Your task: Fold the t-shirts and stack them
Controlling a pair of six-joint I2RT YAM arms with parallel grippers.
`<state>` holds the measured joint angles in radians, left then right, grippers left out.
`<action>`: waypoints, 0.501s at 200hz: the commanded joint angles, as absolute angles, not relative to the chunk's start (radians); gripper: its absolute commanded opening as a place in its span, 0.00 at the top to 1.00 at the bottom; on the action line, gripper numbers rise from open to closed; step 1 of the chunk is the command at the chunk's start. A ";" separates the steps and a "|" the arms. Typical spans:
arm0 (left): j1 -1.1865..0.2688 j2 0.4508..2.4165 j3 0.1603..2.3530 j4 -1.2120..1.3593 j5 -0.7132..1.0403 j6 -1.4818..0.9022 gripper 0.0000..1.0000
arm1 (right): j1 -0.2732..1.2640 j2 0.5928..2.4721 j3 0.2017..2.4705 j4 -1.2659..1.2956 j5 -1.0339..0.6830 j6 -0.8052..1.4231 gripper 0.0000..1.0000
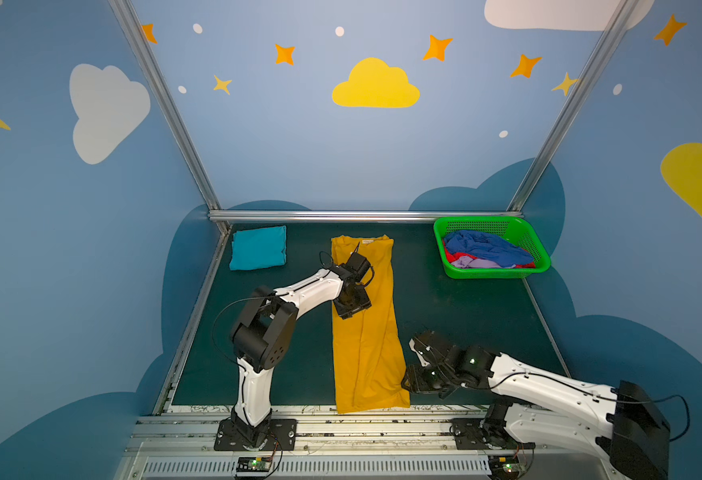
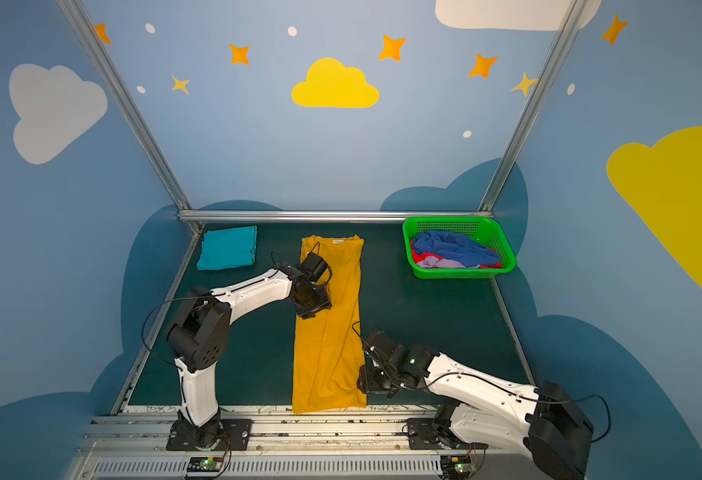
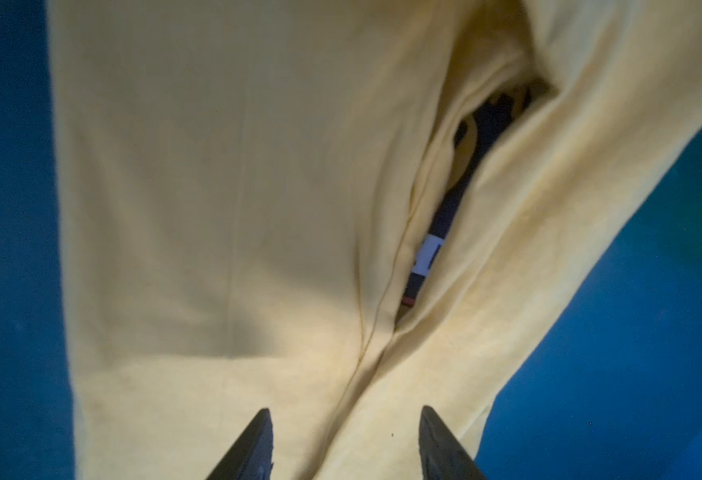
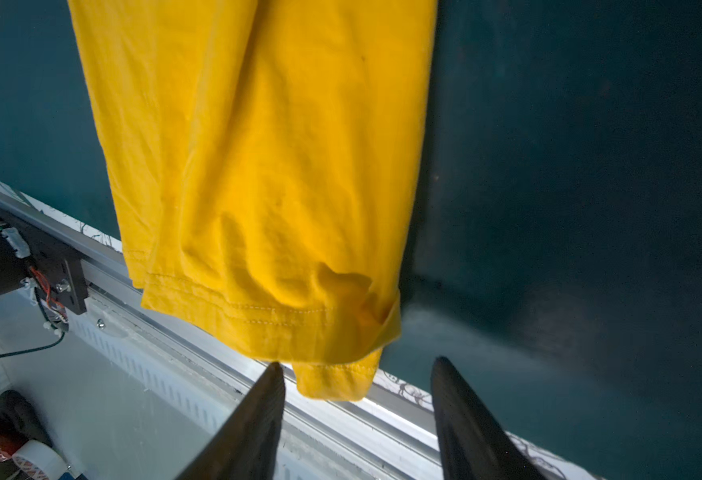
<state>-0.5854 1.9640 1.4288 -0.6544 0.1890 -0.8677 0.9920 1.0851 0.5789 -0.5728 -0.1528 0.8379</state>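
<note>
One mustard-yellow t-shirt [image 1: 364, 328] is laid as a long narrow strip down the centre of both top views, collar toward the back rail and hem at the near edge of the tabletop [image 1: 457, 316]. A dark printed patch is glimpsed in the left wrist view through a gap between its folded flaps. The left gripper [image 3: 347, 436] is held over the strip's upper half, jaws parted, with nothing caught between them. The right gripper [image 4: 355, 368] is placed just beside the hem's lower right corner, jaws likewise spread and clamped on nothing. A folded teal t-shirt [image 1: 258, 248] is set at the upper left of the tabletop, well apart from the strip. A blue t-shirt [image 1: 482, 245], a red t-shirt [image 1: 449, 252] and a lavender t-shirt [image 1: 472, 262] are heaped in a green basket [image 1: 495, 273] at the upper right.
</note>
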 commanded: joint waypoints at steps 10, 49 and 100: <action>-0.565 1.987 1.451 -0.659 0.178 -0.845 0.43 | 0.969 1.160 0.621 -0.556 -0.180 0.828 0.46; -0.557 2.005 1.478 -0.673 0.177 -0.842 0.44 | 0.947 1.298 0.708 -0.619 -0.293 0.806 0.53; -0.544 2.008 1.470 -0.669 0.178 -0.850 0.45 | 0.951 1.408 0.746 -0.699 -0.363 0.747 1.00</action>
